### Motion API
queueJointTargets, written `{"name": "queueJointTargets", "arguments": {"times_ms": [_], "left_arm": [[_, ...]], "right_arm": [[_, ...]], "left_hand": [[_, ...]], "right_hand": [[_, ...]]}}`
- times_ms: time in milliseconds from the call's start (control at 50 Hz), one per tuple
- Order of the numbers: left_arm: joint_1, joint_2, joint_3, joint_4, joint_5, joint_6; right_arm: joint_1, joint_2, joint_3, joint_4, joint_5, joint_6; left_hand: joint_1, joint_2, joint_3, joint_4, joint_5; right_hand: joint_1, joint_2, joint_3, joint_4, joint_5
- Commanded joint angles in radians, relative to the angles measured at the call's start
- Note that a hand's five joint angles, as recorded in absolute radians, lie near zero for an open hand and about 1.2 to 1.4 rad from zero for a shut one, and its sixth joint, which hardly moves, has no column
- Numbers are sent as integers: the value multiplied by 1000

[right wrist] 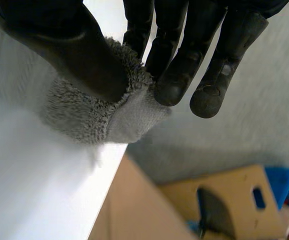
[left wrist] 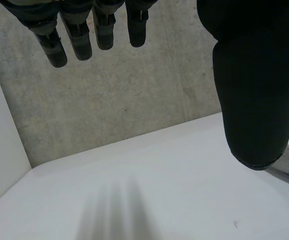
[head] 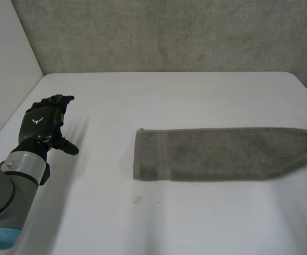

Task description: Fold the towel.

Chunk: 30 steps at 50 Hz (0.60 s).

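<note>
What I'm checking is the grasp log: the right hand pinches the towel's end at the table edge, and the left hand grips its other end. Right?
Not the left hand: the head view shows it open over bare table, apart from the towel, holding nothing. The right hand does pinch the towel's end at the table edge.

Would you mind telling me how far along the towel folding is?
Done: the towel lies as a long narrow strip, possibly folded lengthwise. In hand: the right hand pinches its end at the table edge; the left hand is open, apart from it. Left: folding the strip across.
</note>
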Motion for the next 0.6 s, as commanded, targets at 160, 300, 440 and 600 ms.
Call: {"name": "queueJointTargets", "arguments": {"times_ms": [160,300,440,600], "left_arm": [[5,0,0,0,-1,0],[8,-1,0,0,-1,-2],[8,-3,0,0,-1,0],[8,-4,-1,0,0,1]], "right_arm": [[699,-15,-56,-12,-10,165],[965,168,-108,-5,9,169],[993,175,-108,-10,4,180],[934,68,-50,33,9,249]], "left_hand": [[-1,9,8,3,-29],[-1,9,8,3,-29],[-1,9,8,3,-29],[-1,9,8,3,-29]], "right_hand": [[60,101,63,58,62],[60,101,63,58,62],[60,101,63,58,62],[-1161,-1120,-1159,-1164,-1160]]}}
